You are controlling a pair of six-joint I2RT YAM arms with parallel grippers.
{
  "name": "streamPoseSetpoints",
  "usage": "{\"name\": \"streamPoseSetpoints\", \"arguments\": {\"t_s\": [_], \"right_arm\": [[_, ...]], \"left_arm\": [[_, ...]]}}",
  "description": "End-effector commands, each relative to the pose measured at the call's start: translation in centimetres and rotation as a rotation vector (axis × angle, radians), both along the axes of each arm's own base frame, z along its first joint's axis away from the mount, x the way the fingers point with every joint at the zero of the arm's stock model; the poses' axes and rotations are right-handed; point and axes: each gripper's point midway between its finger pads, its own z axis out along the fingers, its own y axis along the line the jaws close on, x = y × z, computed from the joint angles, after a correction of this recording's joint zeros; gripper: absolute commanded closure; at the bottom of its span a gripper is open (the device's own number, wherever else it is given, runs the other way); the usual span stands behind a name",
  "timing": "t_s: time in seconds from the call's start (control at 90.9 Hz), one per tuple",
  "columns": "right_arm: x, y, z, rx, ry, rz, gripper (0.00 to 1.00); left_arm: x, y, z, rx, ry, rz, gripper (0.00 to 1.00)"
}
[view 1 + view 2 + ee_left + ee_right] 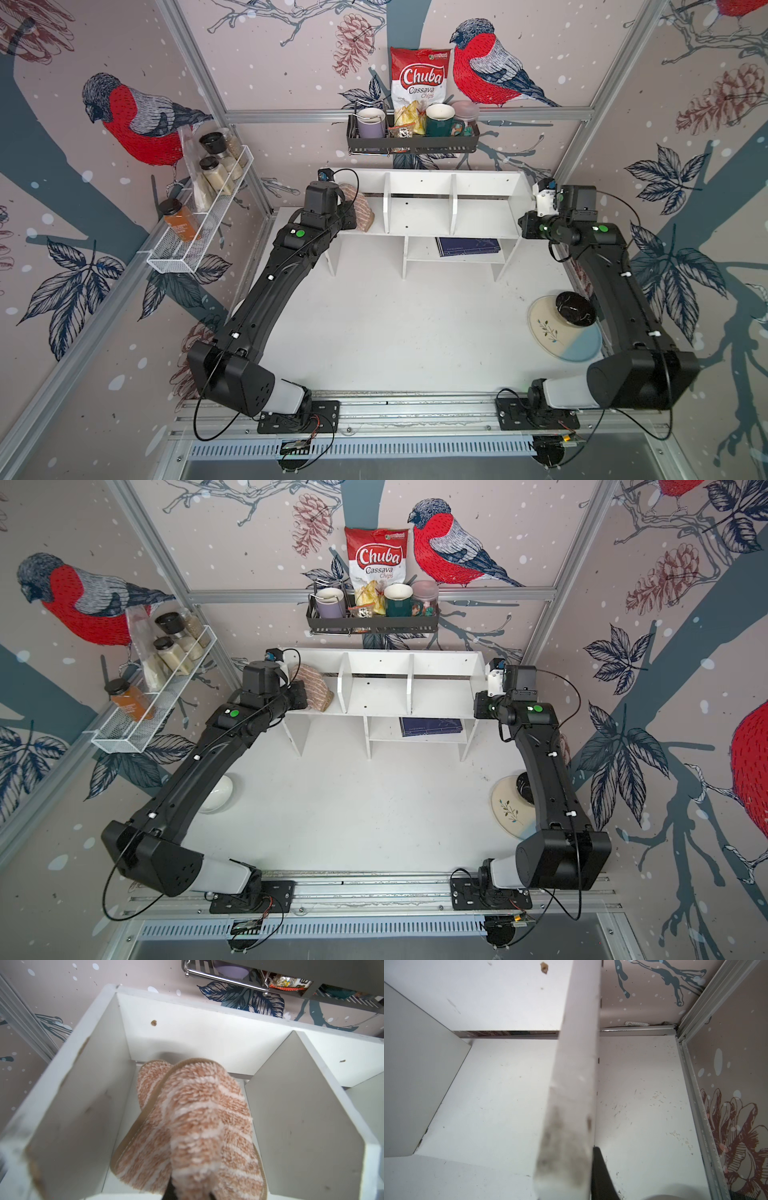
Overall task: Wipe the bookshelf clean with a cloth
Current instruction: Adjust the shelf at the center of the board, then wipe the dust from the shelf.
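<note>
The white bookshelf (419,216) (376,696) stands at the back of the table. The tan striped cloth (358,208) (316,688) (197,1126) lies folded in its left upper compartment. My left gripper (188,1195) is shut on the cloth, and the cloth hides its fingers. My right gripper (527,224) (569,1153) is at the shelf's right end, shut on the bookshelf's side panel (577,1064). One black finger (600,1174) presses the panel's outer face; the other is hidden behind the panel.
A black wall rack (411,143) with mugs and a chips bag hangs above the shelf. A white wire rack (195,245) with spice jars is on the left wall. A dark book (467,247) lies in a lower cubby. At the front right, a black bowl (575,307) rests on a plate (557,340). A white bowl (218,793) is at the left.
</note>
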Motion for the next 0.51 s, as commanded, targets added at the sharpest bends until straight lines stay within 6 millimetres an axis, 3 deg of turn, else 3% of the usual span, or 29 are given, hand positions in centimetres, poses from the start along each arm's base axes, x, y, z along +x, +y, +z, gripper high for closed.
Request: {"name": "streamPoseSetpoints", "arguments": {"t_s": [0.0, 0.077, 0.165, 0.308, 0.363, 0.495], "right_arm": [[-1.0, 5.0, 3.7, 0.272, -0.039, 0.134, 1.00], [-1.0, 5.6, 2.7, 0.221, -0.024, 0.105, 1.00], [-0.7, 6.1, 1.2, 0.173, 0.008, 0.078, 1.00], [-0.5, 5.8, 0.5, 0.167, 0.010, 0.044, 1.00], [-0.4, 5.3, 0.7, 0.182, 0.003, 0.019, 1.00], [-0.5, 4.4, 0.9, 0.190, -0.002, -0.026, 1.00]], "left_arm": [[0.5, -0.6, -0.1, -0.011, -0.017, -0.018, 1.00], [1.3, -1.1, -1.3, -0.016, 0.008, -0.025, 1.00], [1.9, -3.2, -2.6, -0.046, 0.044, -0.069, 1.00], [1.5, -6.1, -4.0, -0.053, 0.072, -0.100, 1.00], [1.4, -5.4, -4.3, -0.052, 0.073, -0.055, 1.00], [1.4, -1.3, -3.3, -0.008, 0.054, 0.093, 1.00]]}}
